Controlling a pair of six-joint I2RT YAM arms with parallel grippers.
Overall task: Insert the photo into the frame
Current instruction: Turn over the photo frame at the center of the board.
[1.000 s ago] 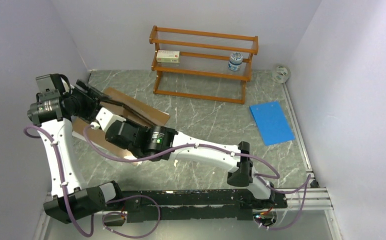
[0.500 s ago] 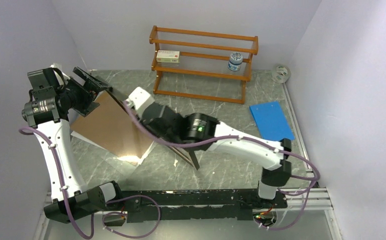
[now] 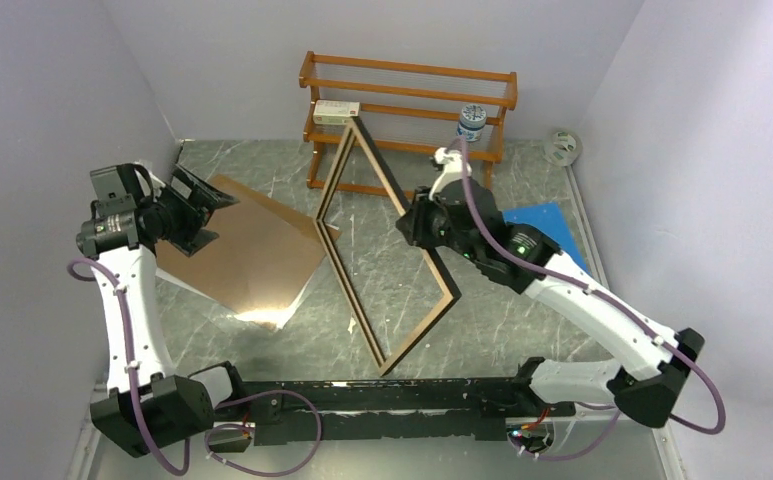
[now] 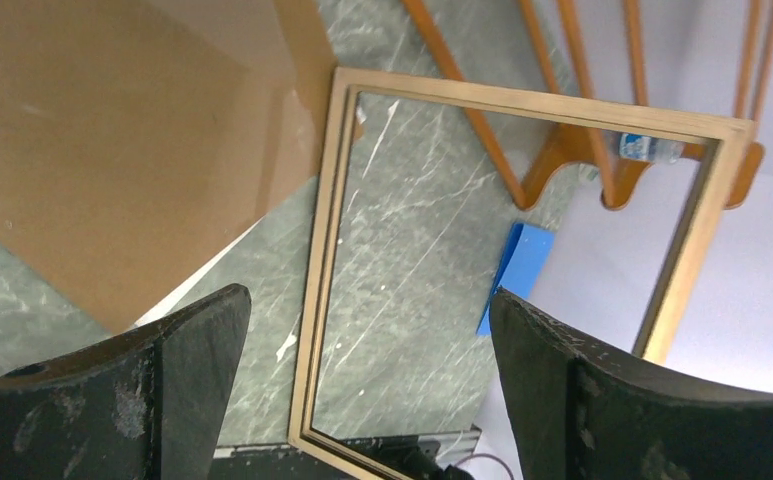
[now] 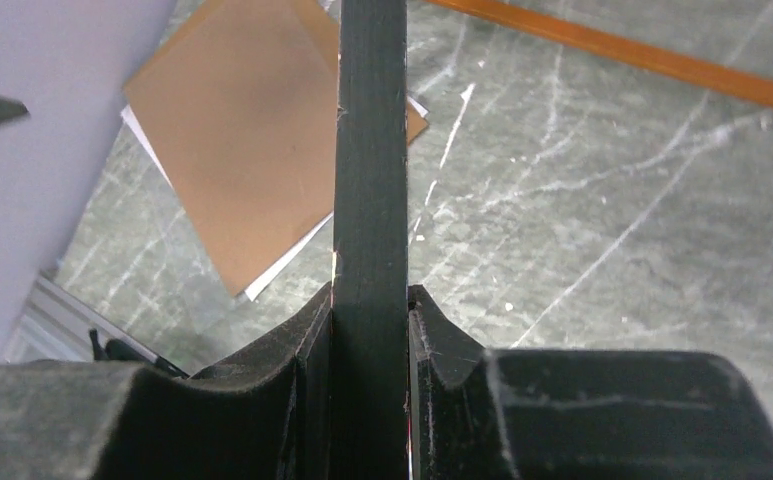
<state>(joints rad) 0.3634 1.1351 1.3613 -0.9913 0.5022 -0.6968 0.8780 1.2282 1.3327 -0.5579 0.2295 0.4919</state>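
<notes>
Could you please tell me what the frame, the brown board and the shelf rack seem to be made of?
The frame: probably wood, pale matt brown on the back, black on the gripped edge. The brown board: likely hardboard, smooth, with a sheen near its corner. The shelf rack: seemingly varnished wood, orange-brown.

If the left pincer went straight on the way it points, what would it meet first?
Probably the frame, held up by the right pincer; depth is unclear, so the left pincer might reach the table first.
</notes>
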